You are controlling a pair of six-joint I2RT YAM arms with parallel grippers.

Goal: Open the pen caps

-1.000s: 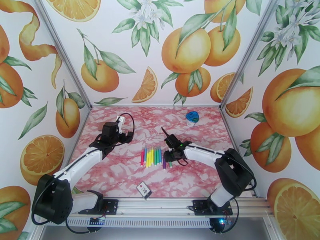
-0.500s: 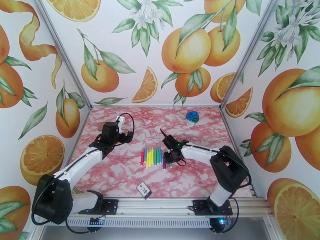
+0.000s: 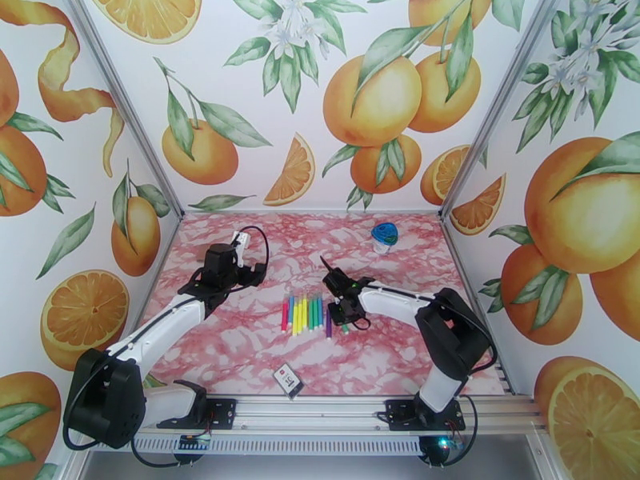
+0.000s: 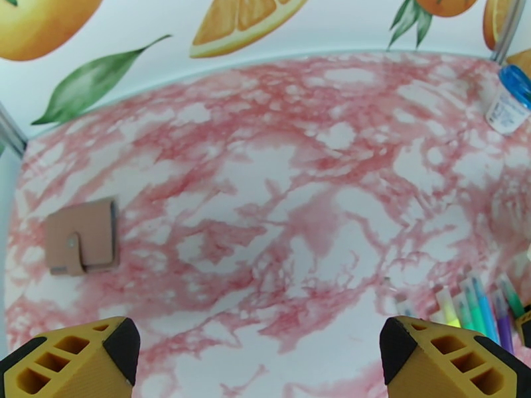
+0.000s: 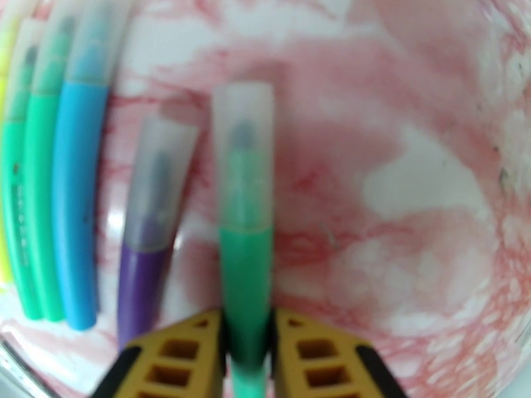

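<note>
A row of thin marker pens (image 3: 304, 314) lies at the table's middle; their tips show at the lower right of the left wrist view (image 4: 474, 306). My right gripper (image 3: 345, 315) is down at the row's right end. In the right wrist view it (image 5: 247, 353) is shut on the green pen (image 5: 245, 273), a yellow finger pressed against each side of the body. That pen's clear cap (image 5: 243, 154) is on and points away. Beside it lie a purple pen (image 5: 143, 286), a blue pen (image 5: 79, 194) and more green ones, all capped. My left gripper (image 3: 254, 274) hovers open, left of the row and apart from it (image 4: 259, 356).
A clear container with a blue lid (image 3: 385, 236) stands at the back right, also seen from the left wrist (image 4: 511, 101). A pink wallet (image 4: 83, 237) lies at the far left. A small card (image 3: 288, 379) rests near the front edge. Orange-print walls enclose the table.
The right gripper's fingers have closed in on the green pen, and the right arm has shifted slightly left. The left arm has not moved.
</note>
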